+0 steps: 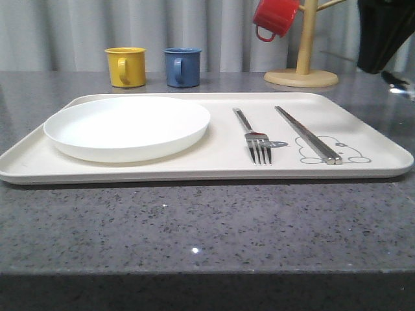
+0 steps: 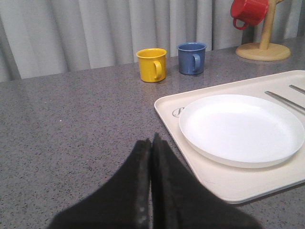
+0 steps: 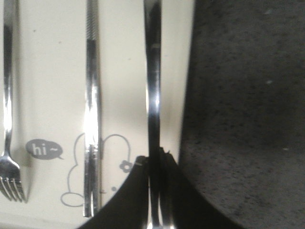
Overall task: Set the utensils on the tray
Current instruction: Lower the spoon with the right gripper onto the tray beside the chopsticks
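Observation:
The cream tray point(image 1: 220, 162) lies on the grey table. On its right half rest the fork point(image 1: 253, 136) and, to its right, the paired chopsticks point(image 1: 308, 134) across the rabbit drawing. In the right wrist view my right gripper point(image 3: 155, 155) is shut on the spoon point(image 3: 153, 86). The spoon's long handle runs just inside the tray's point(image 3: 47, 71) right rim, beside the chopsticks point(image 3: 91, 105) and fork point(image 3: 7, 95); its bowl is hidden. My left gripper point(image 2: 151, 140) is shut on nothing, above the table left of the tray point(image 2: 214, 176).
A round white plate point(image 1: 126, 126) takes up the tray's left half. Behind the tray stand a yellow mug point(image 1: 125, 66) and a blue mug point(image 1: 182, 67). A red mug point(image 1: 275, 17) hangs on a wooden mug tree point(image 1: 302, 65). The right arm's black housing point(image 1: 384, 32) hangs at the upper right.

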{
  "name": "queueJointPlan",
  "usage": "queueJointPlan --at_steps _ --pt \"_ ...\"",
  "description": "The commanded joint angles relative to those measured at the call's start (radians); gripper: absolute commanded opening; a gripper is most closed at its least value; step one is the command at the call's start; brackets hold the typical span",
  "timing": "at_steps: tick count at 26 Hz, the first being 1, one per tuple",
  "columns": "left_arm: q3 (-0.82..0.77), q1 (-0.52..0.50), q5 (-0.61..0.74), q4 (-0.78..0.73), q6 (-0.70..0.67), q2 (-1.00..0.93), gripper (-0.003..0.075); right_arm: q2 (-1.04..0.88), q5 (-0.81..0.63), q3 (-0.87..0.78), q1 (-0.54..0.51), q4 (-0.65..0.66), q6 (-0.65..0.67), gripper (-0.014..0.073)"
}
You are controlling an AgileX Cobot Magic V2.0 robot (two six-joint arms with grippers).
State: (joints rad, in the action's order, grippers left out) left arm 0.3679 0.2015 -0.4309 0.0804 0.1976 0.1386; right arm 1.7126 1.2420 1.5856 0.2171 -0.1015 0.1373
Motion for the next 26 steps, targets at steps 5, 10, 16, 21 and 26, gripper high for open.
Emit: queueJointPlan --at_steps 5,10,16,21,26 --pt "0.028 0.000 0.085 0.012 -0.008 0.012 -0.0018 0.019 0.057 0.031 0.011 -0.024 0.048 0.0014" --pt "0.028 0.000 0.085 0.012 -0.008 0.012 -0.0018 0.049 0.061 0.031 0.011 -0.024 0.061 0.0016" --pt "0.028 0.000 0.085 0.012 -0.008 0.012 -0.0018 0.071 0.050 0.031 0.011 -0.017 0.100 0.0016" --pt "0.028 0.000 0.085 0.012 -0.008 0.012 -0.0018 0.093 0.056 0.031 0.011 -0.004 0.119 0.0016" --pt "0.028 0.000 0.085 0.012 -0.008 0.012 -0.0018 0.106 0.061 0.031 0.011 -0.004 0.122 0.0016"
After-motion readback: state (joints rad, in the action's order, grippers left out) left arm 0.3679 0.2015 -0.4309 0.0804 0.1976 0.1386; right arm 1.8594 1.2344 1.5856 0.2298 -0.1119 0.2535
